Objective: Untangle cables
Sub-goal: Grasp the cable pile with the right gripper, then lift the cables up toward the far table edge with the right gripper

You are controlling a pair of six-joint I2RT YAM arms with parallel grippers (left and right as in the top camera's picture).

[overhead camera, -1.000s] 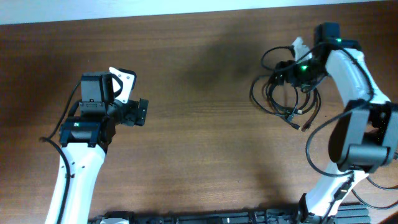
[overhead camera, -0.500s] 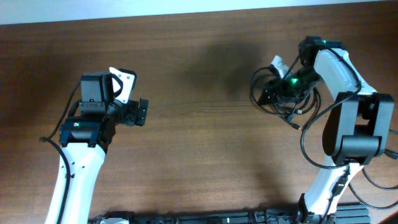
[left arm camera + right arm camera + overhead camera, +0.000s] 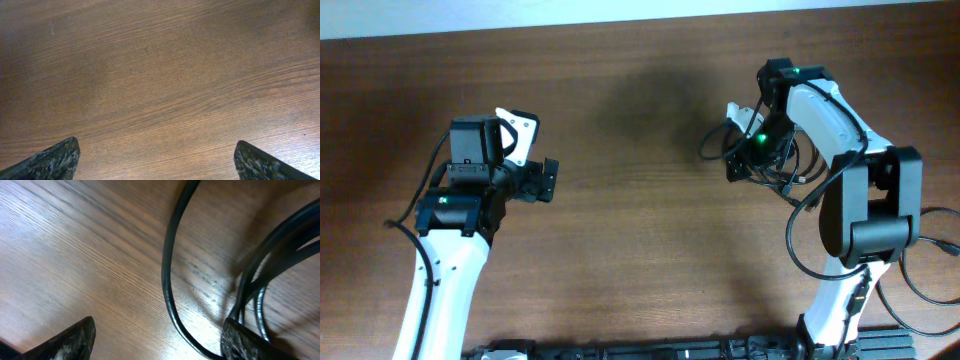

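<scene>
Item one, left gripper [image 3: 542,180]: unchanged over the last second, parked over bare table [image 3: 640,250] at the left. Its wrist view shows both fingertips at the frame's lower corners, set wide, nothing between them. Item two, middle of the table: bare wood, no cable on it. Item three, right gripper [image 3: 744,152]: has swung leftward from the right edge towards the centre, leaving the cables [image 3: 782,178] where they were. The bundle still lies right of centre, around and just under this gripper. In the wrist view the fingers stand well apart, a single cord [image 3: 165,280] curving between them and several strands bunched against the right-hand finger. Judgement: the bundle was neither dragged nor pinched, so it has been neither relocated nor loosened, and untangling is hardly begun. Count: two arms, two grippers, one tangled bundle; the number of cords in it cannot be told, at least three.
</scene>
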